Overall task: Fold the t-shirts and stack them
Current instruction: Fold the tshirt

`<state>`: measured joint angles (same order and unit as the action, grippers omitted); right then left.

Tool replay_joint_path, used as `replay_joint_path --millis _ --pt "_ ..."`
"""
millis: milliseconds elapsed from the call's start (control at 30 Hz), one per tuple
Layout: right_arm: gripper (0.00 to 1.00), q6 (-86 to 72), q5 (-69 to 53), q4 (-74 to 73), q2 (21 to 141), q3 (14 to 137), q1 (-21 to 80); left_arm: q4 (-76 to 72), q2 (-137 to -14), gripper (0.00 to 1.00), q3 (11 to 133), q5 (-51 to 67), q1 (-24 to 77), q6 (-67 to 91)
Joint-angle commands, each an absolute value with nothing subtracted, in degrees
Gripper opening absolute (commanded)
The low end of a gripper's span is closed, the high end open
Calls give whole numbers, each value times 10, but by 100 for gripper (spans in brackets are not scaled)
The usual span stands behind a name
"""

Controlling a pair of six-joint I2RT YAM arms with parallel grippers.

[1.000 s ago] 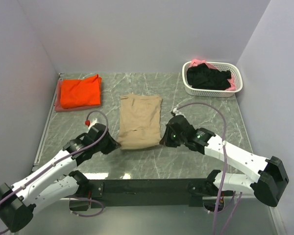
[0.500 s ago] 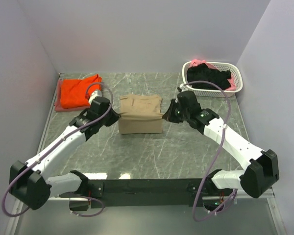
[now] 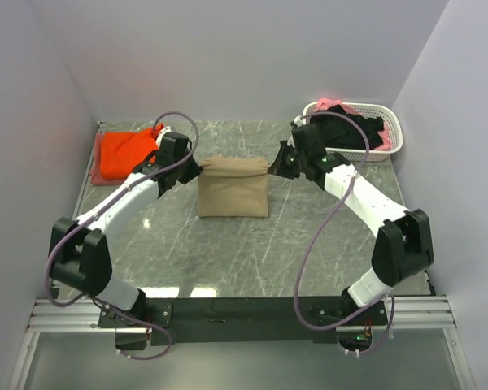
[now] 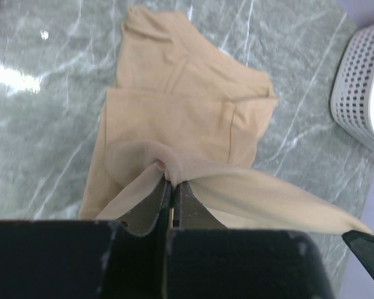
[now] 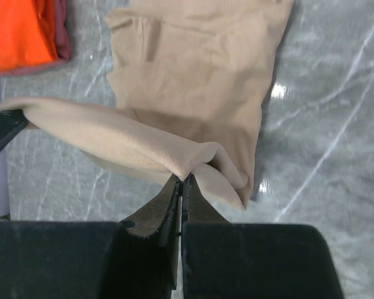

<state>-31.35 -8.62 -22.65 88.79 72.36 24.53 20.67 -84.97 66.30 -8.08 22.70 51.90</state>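
- Since a second ago, both arms have been carried from the near side of the desk (image 3: 309,244) toward 12 o'clock. The near hem of the tan t-shirt (image 3: 233,193) has been brought with them over the rest of the garment, so the shirt is now seen as a shorter block.
- The left jaws are closed on the lifted edge of the tan t-shirt (image 4: 174,106) at its 9 o'clock end. A pinch of cloth is seen clamped between them in the left wrist view.
- The right jaws are closed on the same edge at its 3 o'clock end. In the right wrist view the tan t-shirt (image 5: 199,75) is seen folded over and nipped at their tips.
- Between the two grips the lifted edge is held as a band above the lower layers, which are laid flat on the green marbled desk.
- The tan t-shirt is placed at the middle of the desk, a little toward 12 o'clock.
- An orange t-shirt (image 3: 118,154) is laid at 10 o'clock on a dull red cloth (image 5: 63,37), and is partly hidden by the left arm (image 3: 122,199).
- A white slotted basket (image 3: 393,145) is set at 2 o'clock. Black garments (image 3: 354,130) are piled in it, with a pink one (image 3: 329,103) at its far rim.
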Motion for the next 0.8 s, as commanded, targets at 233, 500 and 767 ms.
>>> replay_joint_path --millis 233,500,767 --pt "0 -295 -92 -177 1022 839 202 158 -1011 1 797 -79 192 476" --pt "0 -272 -111 -106 1121 902 189 159 -1116 1 858 -124 186 468" --pt "35 -275 -110 -104 1186 954 183 220 -1188 33 952 -138 180 455"
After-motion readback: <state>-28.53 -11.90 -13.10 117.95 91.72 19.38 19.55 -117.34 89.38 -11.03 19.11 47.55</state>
